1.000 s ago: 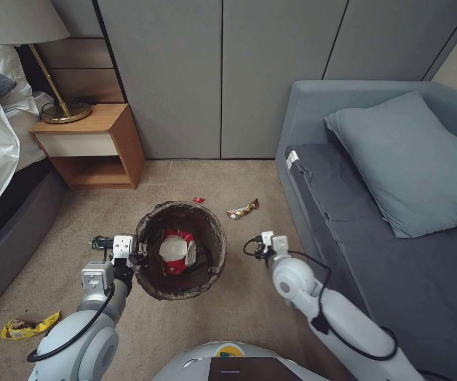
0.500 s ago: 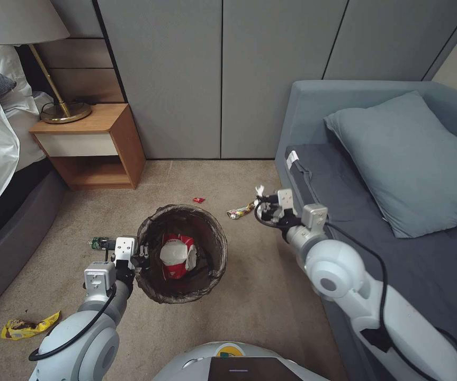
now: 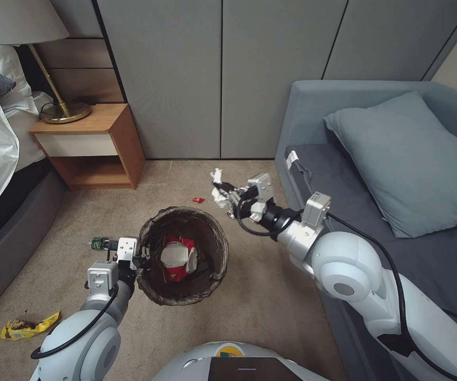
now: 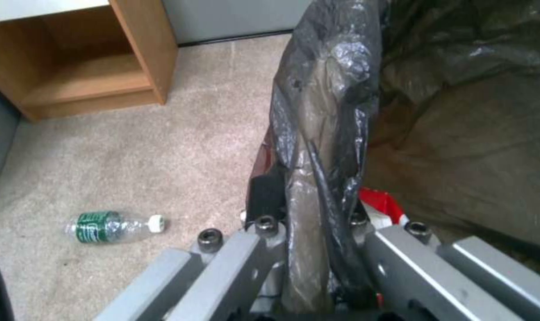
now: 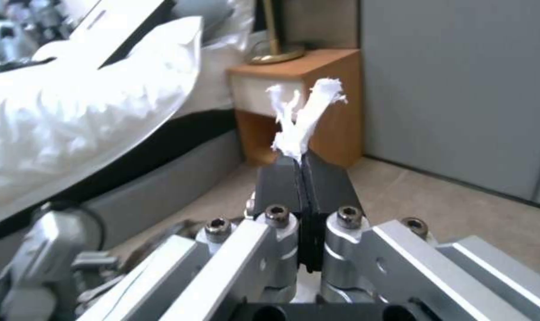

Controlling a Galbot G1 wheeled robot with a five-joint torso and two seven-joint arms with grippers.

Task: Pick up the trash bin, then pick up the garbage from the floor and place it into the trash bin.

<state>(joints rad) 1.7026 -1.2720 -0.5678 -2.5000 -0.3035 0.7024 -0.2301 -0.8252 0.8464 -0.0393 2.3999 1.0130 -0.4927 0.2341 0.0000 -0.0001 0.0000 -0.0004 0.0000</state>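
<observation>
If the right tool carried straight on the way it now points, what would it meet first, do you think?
Judging by the right wrist view, the right tool, shut on a white paper scrap, points at the nightstand. Nothing shows between them, so likely the nightstand, though depth is unclear.

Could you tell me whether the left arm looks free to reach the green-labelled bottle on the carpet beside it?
Probably not: the left gripper is clamped on the trash bin rim and liner. The bottle lies unobstructed on the carpet close by, but those jaws are occupied.
</observation>
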